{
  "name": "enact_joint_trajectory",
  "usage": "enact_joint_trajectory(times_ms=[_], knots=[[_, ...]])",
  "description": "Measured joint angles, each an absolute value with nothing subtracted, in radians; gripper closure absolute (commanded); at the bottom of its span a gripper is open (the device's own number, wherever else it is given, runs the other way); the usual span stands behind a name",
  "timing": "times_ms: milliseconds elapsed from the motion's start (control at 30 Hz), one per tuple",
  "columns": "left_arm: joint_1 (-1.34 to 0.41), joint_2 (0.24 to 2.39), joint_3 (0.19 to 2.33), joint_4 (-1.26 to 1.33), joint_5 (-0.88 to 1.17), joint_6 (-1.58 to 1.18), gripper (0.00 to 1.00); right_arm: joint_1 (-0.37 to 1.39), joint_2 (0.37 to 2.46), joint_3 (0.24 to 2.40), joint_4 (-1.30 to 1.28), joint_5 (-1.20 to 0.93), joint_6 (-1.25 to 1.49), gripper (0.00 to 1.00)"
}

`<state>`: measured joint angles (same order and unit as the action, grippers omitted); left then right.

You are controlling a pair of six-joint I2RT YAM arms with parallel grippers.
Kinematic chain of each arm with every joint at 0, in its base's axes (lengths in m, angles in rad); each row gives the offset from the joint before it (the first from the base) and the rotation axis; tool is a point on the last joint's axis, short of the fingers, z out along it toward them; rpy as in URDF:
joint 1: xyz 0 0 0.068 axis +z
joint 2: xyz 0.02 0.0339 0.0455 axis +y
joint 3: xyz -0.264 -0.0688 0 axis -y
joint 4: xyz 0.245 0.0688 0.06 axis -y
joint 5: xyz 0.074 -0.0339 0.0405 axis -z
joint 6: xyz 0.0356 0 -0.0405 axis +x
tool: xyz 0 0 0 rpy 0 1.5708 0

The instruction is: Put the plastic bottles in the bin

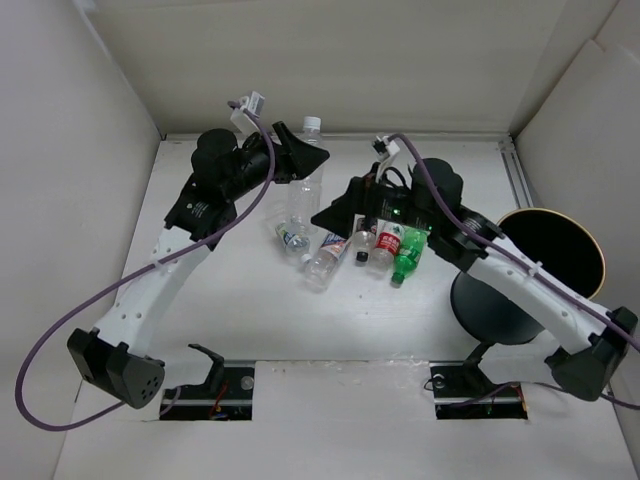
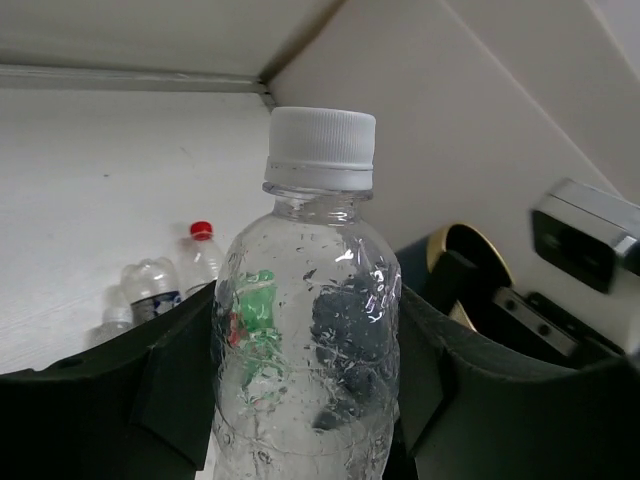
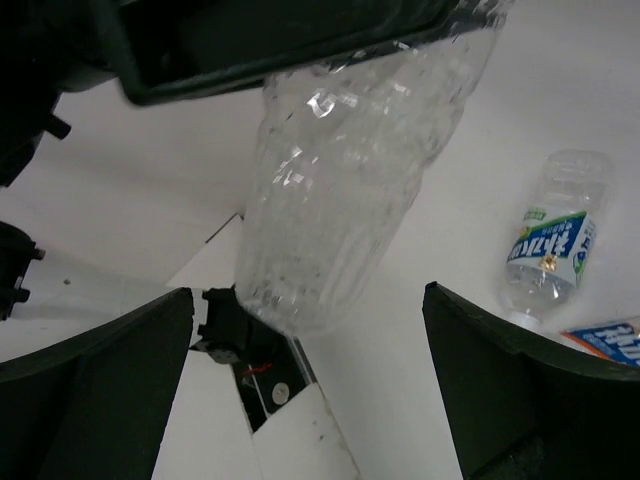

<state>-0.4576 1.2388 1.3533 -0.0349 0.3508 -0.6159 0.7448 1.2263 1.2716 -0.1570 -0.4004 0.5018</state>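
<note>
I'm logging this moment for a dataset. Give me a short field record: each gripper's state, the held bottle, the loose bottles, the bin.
left gripper: shut on clear white-capped bottle, held upright
right gripper: open, empty, facing that bottle
loose bottles: five clustered on the table between the arms, including red-label bottle and green bottle
bin: far right of the table; inside too dark to read

Soft, even overhead light in all 3 views

We see only faint shadows on the white counter (image 1: 250,330). Small glints speckle the clear bottle (image 2: 305,330). The right claw's fingers (image 3: 90,370) go near-black and lose detail, and the close objects in both wrist views look slightly soft.
</note>
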Motion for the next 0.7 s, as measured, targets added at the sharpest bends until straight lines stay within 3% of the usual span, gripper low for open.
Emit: enact_joint_trajectory(times_ms=[267,300,333,367,400,433,467,500,700], knots=[[-0.453,1.235,1.301,0.155,0.541,-0.7,1.0,0.778,1.405,1.335,-0.013,-0.401,0.549,0.03],[-0.453,1.235,1.288,0.177,0.557,-0.718,1.0,0.783,1.423,1.343,0.005,-0.397,0.554,0.11],[-0.453,1.235,1.279,0.192,0.571,-0.729,1.0,0.791,1.439,1.346,0.023,-0.395,0.56,0.45],[-0.453,1.235,1.27,0.204,0.579,-0.733,1.0,0.795,1.451,1.346,0.042,-0.401,0.565,0.72],[-0.451,1.235,1.263,0.22,0.584,-0.727,0.97,0.801,1.457,1.345,0.047,-0.393,0.6,0.86],[-0.445,1.235,1.261,0.229,0.591,-0.731,0.83,0.8,1.458,1.343,0.059,-0.4,0.606,1.0],[-0.443,1.235,1.26,0.242,0.587,-0.738,0.55,0.799,1.459,1.343,0.072,-0.395,0.617,1.0],[-0.444,1.235,1.26,0.249,0.587,-0.74,0.01,0.8,1.455,1.34,0.078,-0.389,0.617,1.0],[-0.463,1.219,1.28,0.195,0.469,-0.738,0.0,0.796,1.348,1.301,-0.023,-0.211,0.579,1.0]])
